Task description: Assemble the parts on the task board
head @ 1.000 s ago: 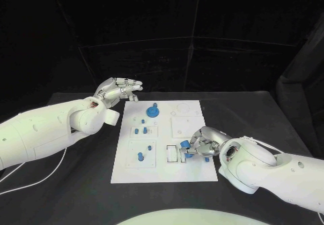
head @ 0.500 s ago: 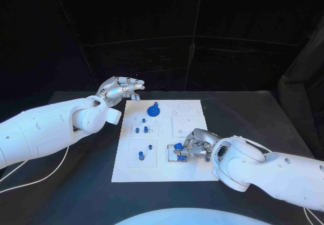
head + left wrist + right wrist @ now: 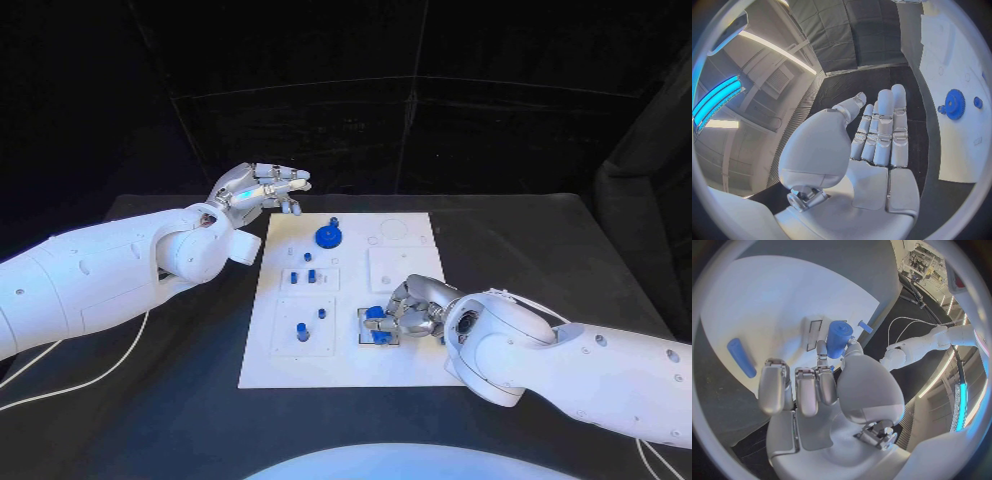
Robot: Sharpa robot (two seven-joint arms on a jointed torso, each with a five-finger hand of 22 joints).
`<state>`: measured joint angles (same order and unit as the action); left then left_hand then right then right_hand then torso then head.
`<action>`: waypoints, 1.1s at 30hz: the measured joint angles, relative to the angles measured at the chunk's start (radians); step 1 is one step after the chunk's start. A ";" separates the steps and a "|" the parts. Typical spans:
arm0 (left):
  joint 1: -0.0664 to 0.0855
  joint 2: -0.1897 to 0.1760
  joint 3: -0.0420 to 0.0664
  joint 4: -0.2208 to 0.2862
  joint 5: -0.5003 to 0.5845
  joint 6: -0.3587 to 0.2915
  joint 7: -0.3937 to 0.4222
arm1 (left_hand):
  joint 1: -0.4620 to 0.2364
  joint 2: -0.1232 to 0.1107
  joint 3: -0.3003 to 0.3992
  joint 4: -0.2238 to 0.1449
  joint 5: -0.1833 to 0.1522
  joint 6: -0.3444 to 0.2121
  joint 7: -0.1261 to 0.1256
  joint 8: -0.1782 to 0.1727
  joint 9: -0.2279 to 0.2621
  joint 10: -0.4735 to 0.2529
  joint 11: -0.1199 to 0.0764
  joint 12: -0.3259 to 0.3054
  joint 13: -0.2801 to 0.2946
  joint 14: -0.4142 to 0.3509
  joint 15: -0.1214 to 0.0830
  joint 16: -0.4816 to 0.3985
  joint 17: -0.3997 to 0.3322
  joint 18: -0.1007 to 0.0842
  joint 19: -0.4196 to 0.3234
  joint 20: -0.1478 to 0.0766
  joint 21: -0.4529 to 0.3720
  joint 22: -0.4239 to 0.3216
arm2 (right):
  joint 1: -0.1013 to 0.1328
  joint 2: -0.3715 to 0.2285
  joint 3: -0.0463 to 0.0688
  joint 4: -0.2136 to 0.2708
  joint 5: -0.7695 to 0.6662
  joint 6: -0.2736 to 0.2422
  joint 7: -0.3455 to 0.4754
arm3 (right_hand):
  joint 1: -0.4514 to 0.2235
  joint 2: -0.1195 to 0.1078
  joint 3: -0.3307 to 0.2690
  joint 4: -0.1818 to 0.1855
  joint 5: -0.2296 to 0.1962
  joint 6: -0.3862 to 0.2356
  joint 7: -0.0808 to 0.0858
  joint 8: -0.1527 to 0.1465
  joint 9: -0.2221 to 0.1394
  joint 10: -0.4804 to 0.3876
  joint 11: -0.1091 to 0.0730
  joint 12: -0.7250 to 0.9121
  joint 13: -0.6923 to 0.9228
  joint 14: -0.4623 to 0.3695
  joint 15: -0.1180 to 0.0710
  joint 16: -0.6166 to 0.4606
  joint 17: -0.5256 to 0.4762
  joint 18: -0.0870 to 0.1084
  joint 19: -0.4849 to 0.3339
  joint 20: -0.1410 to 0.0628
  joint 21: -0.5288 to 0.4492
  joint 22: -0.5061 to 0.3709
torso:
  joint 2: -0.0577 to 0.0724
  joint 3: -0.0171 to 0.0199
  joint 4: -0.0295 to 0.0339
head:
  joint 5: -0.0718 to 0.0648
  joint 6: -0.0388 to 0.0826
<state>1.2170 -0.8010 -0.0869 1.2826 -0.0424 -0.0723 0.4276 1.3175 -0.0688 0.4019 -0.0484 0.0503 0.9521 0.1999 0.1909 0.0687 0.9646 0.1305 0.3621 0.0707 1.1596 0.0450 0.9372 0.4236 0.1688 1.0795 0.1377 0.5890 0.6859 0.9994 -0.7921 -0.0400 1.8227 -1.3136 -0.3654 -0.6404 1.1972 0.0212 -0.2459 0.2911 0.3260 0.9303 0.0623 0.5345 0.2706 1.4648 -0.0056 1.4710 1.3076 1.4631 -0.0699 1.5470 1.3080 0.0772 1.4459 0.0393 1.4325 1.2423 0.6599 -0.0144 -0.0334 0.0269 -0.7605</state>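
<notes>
Blue plastic cylinder (image 3: 838,337) sat pinched in the right hand (image 3: 407,309), thumb and fingers (image 3: 821,371) closed on it, over the small rectangular slot (image 3: 814,333) near the middle of the white task board (image 3: 411,362). Over the last second this hand had crept a little leftward over the slot; insertion looked imminent, not done. Left hand (image 3: 257,191) hovered beyond the board's far-left corner, fingers loosely apart, holding nothing, unchanged. Blue gear (image 3: 329,237) stood at the far end. The cylinder's lower end was hidden; seating could not be judged.
</notes>
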 measured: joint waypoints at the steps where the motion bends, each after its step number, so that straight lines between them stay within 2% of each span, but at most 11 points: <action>1: 0.000 0.000 0.000 0.000 0.000 0.000 0.000 | 0.000 0.000 0.000 0.000 0.000 0.000 0.000 0.000 0.000 0.000 0.000 0.000 0.000 0.000 0.000 0.000 0.000 0.000 0.000 0.000 0.000 0.000 | 0.000 0.002 0.000 -0.001 -0.001 -0.001 0.000 | -0.009 -0.002 -0.007 -0.001 -0.014 0.000 0.000 0.000 0.002 0.000 0.000 -0.005 0.000 0.001 -0.001 0.000 0.000 0.000 0.000 0.000 0.000 0.000 | 0.000 0.0000 -0.0001 | 0.000 0.000; 5: 0.000 0.000 0.000 0.000 0.000 0.000 0.000 | 0.000 0.000 0.000 0.000 0.000 0.000 0.000 0.000 0.000 0.000 0.000 0.000 0.000 0.000 0.000 0.000 0.000 0.000 0.000 0.000 0.000 0.000 | 0.000 0.008 0.000 -0.005 -0.004 -0.002 0.000 | -0.040 -0.007 -0.021 -0.001 -0.103 0.000 0.000 0.000 0.007 0.000 0.000 -0.011 0.000 0.004 -0.004 0.000 0.000 0.000 0.004 -0.004 0.000 0.000 | 0.000 0.0000 -0.0001 | 0.001 -0.001; 7: 0.000 0.000 0.000 0.000 0.000 0.000 0.000 | 0.000 0.000 0.000 0.000 0.000 0.000 0.000 0.000 0.000 0.000 0.000 0.000 0.000 0.000 0.000 0.000 0.000 0.000 0.000 0.000 0.000 0.000 | 0.000 0.011 0.000 -0.007 -0.007 -0.002 -0.001 | -0.068 -0.023 -0.024 0.000 -0.161 0.000 0.000 0.003 0.010 0.000 0.000 -0.015 0.000 0.004 -0.004 -0.004 0.000 0.000 0.004 -0.004 0.000 0.000 | 0.000 0.0000 -0.0001 | 0.002 -0.001; 9: 0.000 0.000 0.000 0.000 0.000 0.000 -0.001 | 0.000 0.000 0.000 0.000 0.000 0.000 0.000 0.001 0.000 0.000 0.000 0.003 0.000 0.000 0.000 0.000 0.000 0.000 0.000 0.000 0.000 0.000 | 0.000 0.014 0.000 -0.010 -0.010 0.000 -0.001 | -0.120 -0.065 -0.004 0.004 -0.225 0.000 0.000 0.002 0.014 0.000 0.000 -0.023 0.000 0.004 -0.004 -0.004 0.000 0.000 0.004 -0.004 0.000 -0.002 | 0.000 0.0000 -0.0001 | 0.002 -0.001; 12: 0.000 0.000 0.000 0.000 0.000 0.000 -0.001 | 0.000 0.000 0.000 0.000 0.000 0.000 0.000 0.004 0.000 0.000 0.000 0.006 0.000 0.000 0.000 0.000 0.000 0.000 0.000 0.000 0.000 0.000 | 0.000 0.016 0.000 -0.016 -0.015 0.003 -0.004 | -0.192 -0.135 0.039 0.007 -0.270 -0.006 0.005 -0.004 0.017 0.000 0.000 -0.040 0.000 0.004 -0.004 -0.011 0.000 0.000 0.004 -0.004 0.000 -0.006 | -0.001 -0.0001 -0.0001 | 0.003 -0.001; 16: 0.000 -0.001 0.000 0.000 0.000 0.000 -0.001 | 0.000 0.000 0.000 0.000 0.000 0.000 0.000 0.004 0.000 0.000 0.000 0.006 0.000 0.000 0.000 0.000 -0.001 0.000 0.000 0.000 0.000 0.000 | 0.000 0.015 0.000 -0.020 -0.027 0.006 -0.009 | -0.227 -0.163 0.053 0.007 -0.273 -0.006 0.006 -0.004 0.018 0.000 0.000 -0.054 0.000 0.004 -0.004 -0.011 0.000 0.000 0.004 -0.004 0.000 -0.010 | -0.001 -0.0001 -0.0003 | 0.003 -0.001; 19: 0.000 -0.001 0.000 0.001 0.000 0.000 -0.001 | 0.000 0.000 0.000 0.000 0.000 0.000 0.000 0.004 0.000 0.000 0.000 0.006 0.000 0.000 0.000 0.000 -0.001 0.000 0.000 0.000 0.000 0.000 | 0.000 0.012 0.000 -0.020 -0.034 0.007 -0.010 | -0.227 -0.163 0.068 0.006 -0.273 -0.009 0.009 -0.008 0.020 0.000 0.000 -0.054 0.000 0.004 -0.004 -0.011 0.000 0.000 0.001 -0.006 0.000 -0.010 | -0.001 -0.0001 -0.0008 | 0.004 -0.001; 21: 0.000 -0.001 0.000 0.001 0.000 0.000 -0.002 | 0.000 0.000 0.000 0.000 0.000 0.000 0.000 0.004 0.000 0.000 0.000 0.006 0.000 0.000 0.000 0.000 -0.001 0.000 0.000 0.000 0.000 0.000 | 0.000 0.008 0.000 -0.017 -0.039 0.008 -0.009 | -0.193 -0.131 0.092 0.001 -0.259 -0.009 0.009 -0.008 0.022 0.000 0.000 -0.058 0.000 0.004 -0.004 -0.011 0.000 0.000 0.001 -0.006 0.000 -0.010 | -0.001 0.0000 -0.0009 | 0.004 -0.001; 23: 0.000 -0.001 0.000 0.001 0.000 0.000 -0.002 | 0.000 0.000 0.000 0.000 0.000 0.000 0.000 0.004 0.000 0.000 0.000 0.006 0.000 0.000 0.000 0.000 -0.001 0.000 0.000 0.000 0.000 0.000 | 0.000 0.004 0.000 -0.011 -0.044 0.010 -0.005 | -0.133 -0.112 0.106 -0.003 -0.238 -0.009 0.009 -0.008 0.026 0.000 0.000 -0.058 0.000 0.004 -0.004 -0.011 0.000 0.000 0.001 -0.006 0.000 -0.010 | -0.001 0.0005 -0.0009 | 0.004 -0.002; 27: 0.000 -0.002 0.000 0.001 0.000 0.000 -0.002 | 0.000 0.000 0.000 0.000 0.000 0.000 0.000 0.004 0.000 0.000 0.000 0.006 0.000 0.000 0.000 0.000 -0.001 0.000 0.000 0.000 0.000 -0.001 | 0.000 -0.001 0.000 0.000 -0.052 0.016 0.006 | 0.007 -0.093 0.129 -0.061 -0.212 -0.009 0.009 -0.008 0.033 0.000 0.000 -0.058 0.000 0.004 -0.004 -0.011 0.000 0.000 0.001 -0.006 0.000 -0.009 | -0.001 0.0012 -0.0011 | 0.005 -0.003; 33: 0.000 -0.002 0.000 0.000 0.000 0.000 -0.002 | 0.000 0.000 0.000 0.000 0.000 0.000 0.000 0.004 0.000 0.000 0.000 0.006 0.000 0.000 0.000 0.000 -0.001 0.000 0.000 0.000 0.000 -0.001 | 0.000 -0.002 0.001 0.005 -0.071 0.027 0.021 | 0.101 -0.078 0.133 -0.119 -0.212 -0.009 0.009 -0.004 0.040 0.000 0.000 -0.060 0.000 0.004 -0.004 -0.011 0.000 0.000 0.001 -0.006 0.000 -0.003 | -0.001 0.0012 -0.0015 | 0.002 -0.004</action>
<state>1.2173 -0.8028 -0.0869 1.2830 -0.0424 -0.0721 0.4253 1.3175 -0.0688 0.4019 -0.0484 0.0503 0.9521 0.1999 0.1949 0.0686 0.9647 0.1305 0.3678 0.0707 1.1596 0.0449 0.9372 0.4226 0.1689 1.0795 0.1377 0.5890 0.6854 0.9998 -0.7941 -0.0394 1.8280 -1.3841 -0.3387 -0.6199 1.2979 -0.0567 -0.1125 0.1717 0.1139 0.9210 0.0714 0.5307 0.3107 1.4648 -0.0055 1.4114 1.3076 1.4669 -0.0736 1.5357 1.3077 0.0773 1.4468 0.0332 1.4324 1.2390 0.6593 -0.0131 -0.0349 0.0293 -0.7646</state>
